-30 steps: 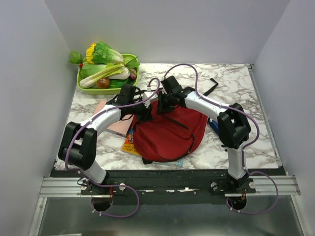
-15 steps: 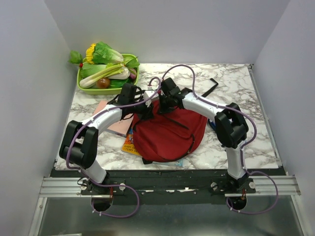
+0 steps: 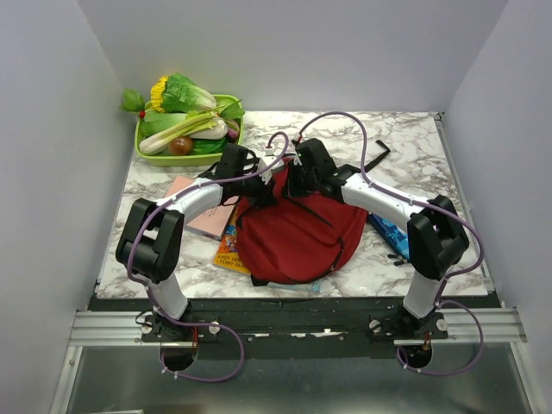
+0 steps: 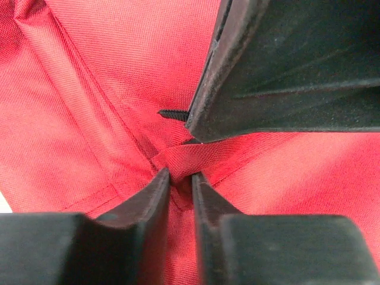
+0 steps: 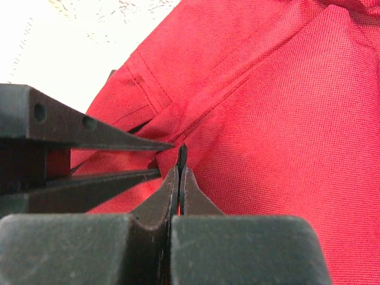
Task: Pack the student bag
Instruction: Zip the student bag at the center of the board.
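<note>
The student bag (image 3: pixel 297 233), a dark red soft fabric backpack with black zipper trim, lies in the middle of the white marble table (image 3: pixel 414 138), nearer to the near edge. In the top view the left gripper (image 3: pixel 261 185) and the right gripper (image 3: pixel 291 184) meet close together at the far edge of the bag. A green plastic tray (image 3: pixel 147 157) of vegetables stands in the far left corner. A flat pink book (image 3: pixel 203 220) and a yellow book (image 3: pixel 226 252) lie just left of the bag, partly under it. A small blue patterned case (image 3: pixel 390 235) lies just right of it.

In the left wrist view, the two black fingers (image 4: pixel 151 205) are almost closed and pinch a small fold of the red fabric between them. A finger of the other gripper is just beside this fold.

In the right wrist view, the fingers (image 5: pixel 193 205) are pressed together, with a thin black cord between them, at a seam of the bag. The left gripper's fingers are just to the left.
</note>
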Controlling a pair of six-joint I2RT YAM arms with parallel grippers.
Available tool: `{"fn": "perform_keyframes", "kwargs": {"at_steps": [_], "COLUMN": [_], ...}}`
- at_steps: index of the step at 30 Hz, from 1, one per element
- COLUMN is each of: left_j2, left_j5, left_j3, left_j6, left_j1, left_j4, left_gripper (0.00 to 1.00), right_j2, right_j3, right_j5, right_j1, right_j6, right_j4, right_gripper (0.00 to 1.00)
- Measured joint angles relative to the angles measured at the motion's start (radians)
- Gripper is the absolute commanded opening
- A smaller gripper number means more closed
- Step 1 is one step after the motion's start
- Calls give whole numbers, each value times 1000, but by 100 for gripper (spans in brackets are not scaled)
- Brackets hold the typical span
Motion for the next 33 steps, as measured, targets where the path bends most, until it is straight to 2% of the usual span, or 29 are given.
{"fn": "perform_keyframes", "kwargs": {"at_steps": [2,3,10,24,33], "left_j2": [0,2,5,-19,-22], "left_j5": [0,1,18,39,38], "left_j3": [3,6,18,32,34], "left_j6": [-5,-11,-24,-24,-31], "left_j1": [-3,-3,-3,-3,-4], "left_j4": [2,2,-3,-30,-31], "left_gripper": [2,0,0,0,0], "right_j2": [-5,-8,-44,-230,-442], "right_j3": [-14,-22,-70,-229,-414], "right_j5": [0,0,32,109,156], "right_j1": [0,0,0,-3,-26], "right_j6": [0,0,-1,-8,5], "right_j4": [16,23,39,4,-52], "right_gripper": [1,1,1,1,1]}}
